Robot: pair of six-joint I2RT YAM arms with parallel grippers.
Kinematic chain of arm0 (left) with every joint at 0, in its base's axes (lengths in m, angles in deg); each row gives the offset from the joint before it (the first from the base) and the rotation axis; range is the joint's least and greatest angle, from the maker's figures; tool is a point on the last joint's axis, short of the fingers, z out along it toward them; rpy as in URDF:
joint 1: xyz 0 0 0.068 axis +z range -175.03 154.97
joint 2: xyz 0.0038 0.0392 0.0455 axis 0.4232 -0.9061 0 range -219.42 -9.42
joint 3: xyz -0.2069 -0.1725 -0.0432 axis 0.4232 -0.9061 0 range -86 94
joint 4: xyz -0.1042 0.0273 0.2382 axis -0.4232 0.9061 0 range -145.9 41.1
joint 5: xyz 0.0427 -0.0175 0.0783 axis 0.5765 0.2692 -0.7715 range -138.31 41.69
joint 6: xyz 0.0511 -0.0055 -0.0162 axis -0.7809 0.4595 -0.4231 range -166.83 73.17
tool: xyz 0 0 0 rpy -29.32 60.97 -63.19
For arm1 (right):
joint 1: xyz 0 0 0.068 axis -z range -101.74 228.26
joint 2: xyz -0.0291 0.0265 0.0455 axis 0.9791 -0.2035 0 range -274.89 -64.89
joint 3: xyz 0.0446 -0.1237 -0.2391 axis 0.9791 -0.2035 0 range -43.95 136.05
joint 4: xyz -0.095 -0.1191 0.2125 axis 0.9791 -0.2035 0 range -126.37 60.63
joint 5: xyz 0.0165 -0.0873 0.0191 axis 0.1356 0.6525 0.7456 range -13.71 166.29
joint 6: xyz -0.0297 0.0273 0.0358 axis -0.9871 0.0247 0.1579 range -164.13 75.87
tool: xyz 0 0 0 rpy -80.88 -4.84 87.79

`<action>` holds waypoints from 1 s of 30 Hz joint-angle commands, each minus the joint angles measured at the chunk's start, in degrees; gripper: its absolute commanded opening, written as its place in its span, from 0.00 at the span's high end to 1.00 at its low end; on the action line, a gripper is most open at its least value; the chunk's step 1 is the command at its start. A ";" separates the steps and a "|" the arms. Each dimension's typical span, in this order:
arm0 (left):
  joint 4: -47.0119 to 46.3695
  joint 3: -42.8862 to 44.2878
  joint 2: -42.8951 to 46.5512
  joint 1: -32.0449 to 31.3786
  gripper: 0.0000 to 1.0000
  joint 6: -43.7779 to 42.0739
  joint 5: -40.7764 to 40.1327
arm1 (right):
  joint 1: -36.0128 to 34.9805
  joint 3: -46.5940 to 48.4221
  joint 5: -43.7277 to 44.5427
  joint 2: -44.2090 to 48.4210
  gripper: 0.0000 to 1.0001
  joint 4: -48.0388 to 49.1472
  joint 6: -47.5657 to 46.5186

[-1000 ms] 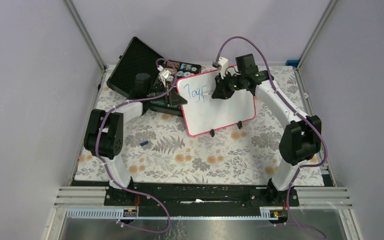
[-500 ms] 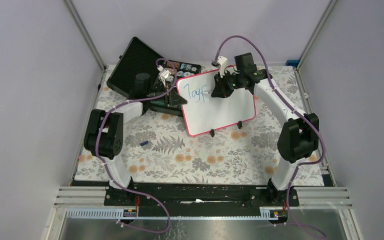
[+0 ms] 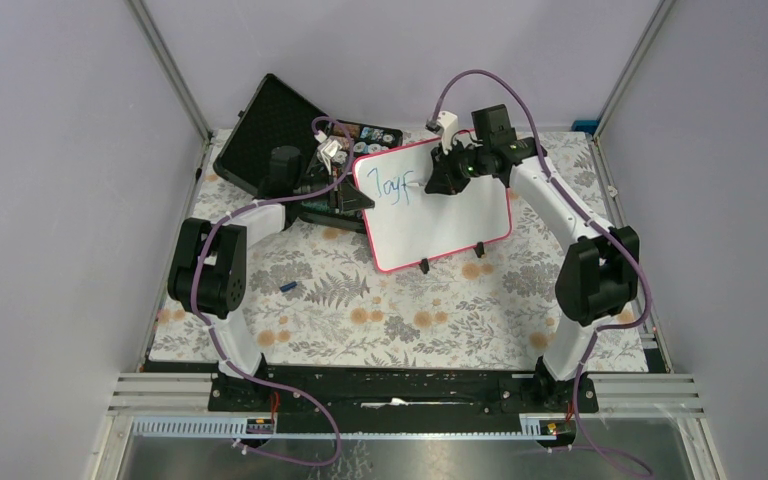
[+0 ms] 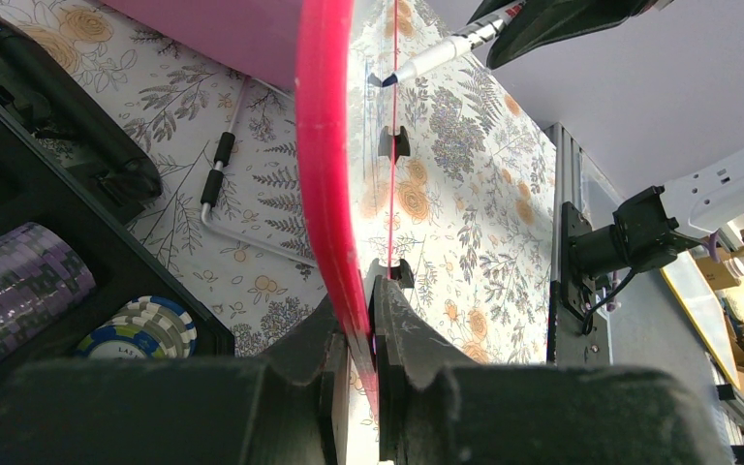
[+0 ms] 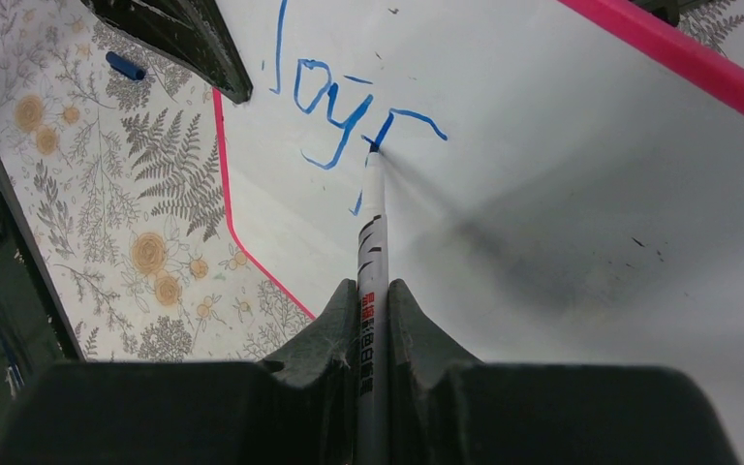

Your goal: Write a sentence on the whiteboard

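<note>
The whiteboard (image 3: pixel 450 222) stands at the far middle of the worktop (image 3: pixel 400 315), on the flowered cloth; its two small black feet (image 3: pixel 424 266) sit along its near edge, and its pink-red frame (image 4: pixel 325 145) runs all round. The left arm (image 3: pixel 210 265) reaches to the board's left edge; its jaws are pressed onto that frame, one finger on each side of it, as the left wrist view shows plainly. The right arm (image 3: pixel 570 215) bends in from the right over the board's upper part; its jaws are closed tight on a white marker (image 5: pixel 371 237), which sticks straight out between the fingers. The marker's dark tip touches the white surface partway down the last blue letter (image 5: pixel 417 118). The blue writing (image 3: pixel 394 188) lies in the board's upper left area, a few joined letters that I cannot read with certainty.

An open black case (image 3: pixel 265 135) lies at the far left corner, just behind the left arm's wrist and beside the board's left edge; poker chips (image 4: pixel 140 331) lie in its tray, with a purple stack (image 4: pixel 15 291) next to them. A small blue piece (image 3: pixel 288 288) lies on the cloth near the left arm, well apart from the board. Behind the board a thin wire stand (image 4: pixel 215 179) rests on the cloth.
</note>
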 commanded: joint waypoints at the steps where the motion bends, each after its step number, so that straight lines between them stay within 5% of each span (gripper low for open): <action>1: -1.71 0.46 -0.12 -0.17 1.00 -4.62 -1.21 | 1.65 1.36 1.24 0.94 1.00 -0.24 -0.93; 30: -0.54 0.53 -0.21 -0.16 1.00 -5.85 -1.22 | 3.68 -0.49 -5.83 2.82 1.00 -1.87 -1.94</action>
